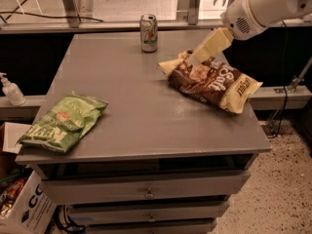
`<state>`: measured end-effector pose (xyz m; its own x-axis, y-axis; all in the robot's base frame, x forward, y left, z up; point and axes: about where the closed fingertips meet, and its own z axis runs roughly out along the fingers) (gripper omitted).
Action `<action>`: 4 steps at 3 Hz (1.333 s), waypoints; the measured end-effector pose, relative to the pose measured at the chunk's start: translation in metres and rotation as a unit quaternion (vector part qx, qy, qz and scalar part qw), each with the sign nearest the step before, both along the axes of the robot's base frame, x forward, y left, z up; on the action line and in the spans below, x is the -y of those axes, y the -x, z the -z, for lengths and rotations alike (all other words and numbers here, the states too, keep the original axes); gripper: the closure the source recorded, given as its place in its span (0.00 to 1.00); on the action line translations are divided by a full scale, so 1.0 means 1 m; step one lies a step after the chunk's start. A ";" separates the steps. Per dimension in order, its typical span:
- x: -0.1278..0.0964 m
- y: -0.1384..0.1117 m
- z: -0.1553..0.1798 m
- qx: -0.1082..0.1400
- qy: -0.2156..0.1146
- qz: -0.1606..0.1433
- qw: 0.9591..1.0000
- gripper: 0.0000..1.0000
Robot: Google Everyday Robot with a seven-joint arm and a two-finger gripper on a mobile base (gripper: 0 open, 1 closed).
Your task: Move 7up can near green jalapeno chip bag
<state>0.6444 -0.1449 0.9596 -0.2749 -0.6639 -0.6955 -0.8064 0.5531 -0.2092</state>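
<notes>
A crinkled brown-and-cream snack bag [214,82] is laid on the grey drawer table [141,113]. A white plastic pump bottle [10,89] is seen at left.

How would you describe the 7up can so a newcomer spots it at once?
Start at the grey table: the can stands upright at its far edge. It is the only small silver cylinder there, unlike the flat green bag at front left and the brown bag at right, over which the gripper hangs.
</notes>
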 end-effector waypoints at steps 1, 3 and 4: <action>-0.019 -0.017 0.005 0.010 -0.026 -0.004 1.000 0.00; -0.095 -0.071 0.031 0.014 -0.077 -0.034 0.996 0.00; -0.126 -0.099 0.051 0.021 -0.074 -0.042 0.996 0.00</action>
